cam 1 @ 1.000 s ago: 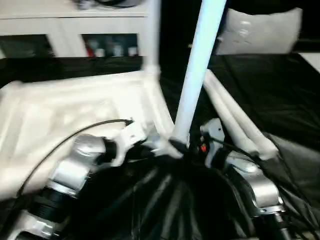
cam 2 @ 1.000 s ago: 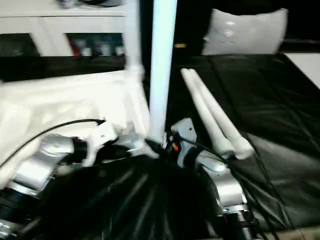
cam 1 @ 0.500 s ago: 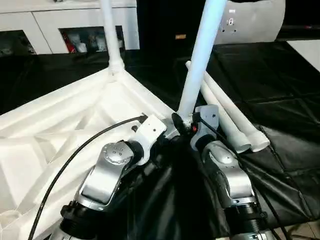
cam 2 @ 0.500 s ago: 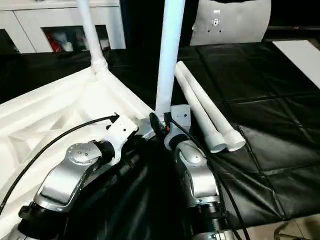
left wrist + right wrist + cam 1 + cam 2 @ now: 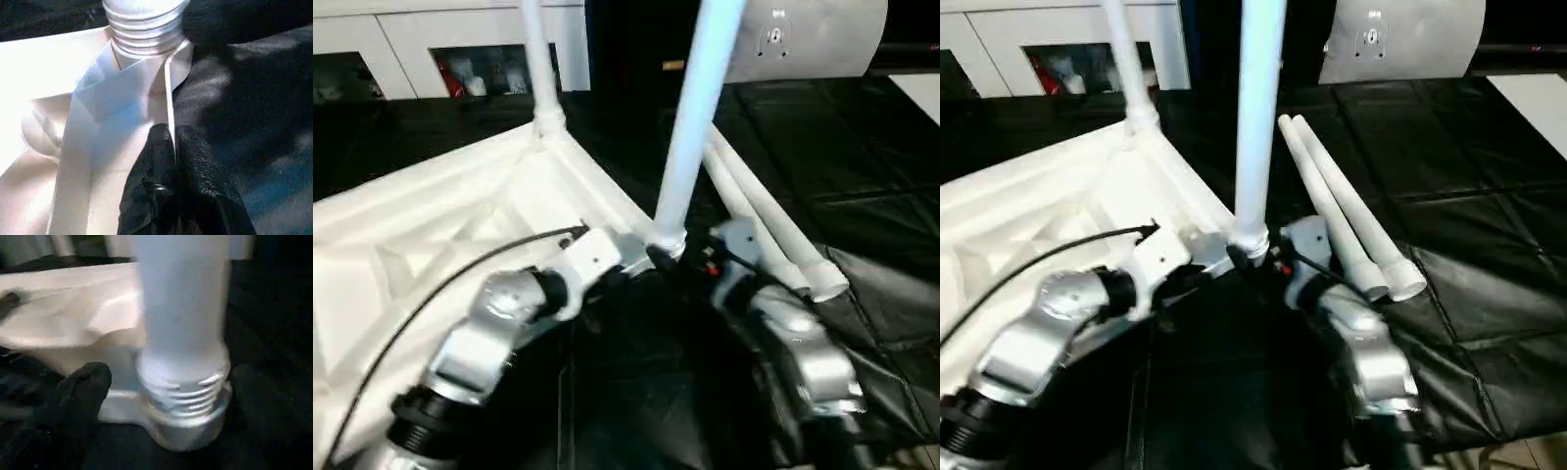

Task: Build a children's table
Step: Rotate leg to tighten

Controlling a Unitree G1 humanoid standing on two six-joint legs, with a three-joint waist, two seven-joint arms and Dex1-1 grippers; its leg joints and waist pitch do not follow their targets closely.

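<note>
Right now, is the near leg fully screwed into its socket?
No. The leg stands upright in the socket, but thread rings show above its rim.

One white tabletop (image 5: 421, 225) lies underside up. Four white legs in all: two stand upright in its corner sockets, the far leg (image 5: 537, 59) and the near leg (image 5: 690, 117), and two loose legs (image 5: 1337, 211) lie touching side by side on the black sheet (image 5: 1449, 166). Two silver arms, one pincer each: left pincer (image 5: 173, 183), right pincer (image 5: 161, 382).

upright leg (image 5: 690, 127) – top cropped, right hand (image 5: 161, 396) fingers blurred
</note>
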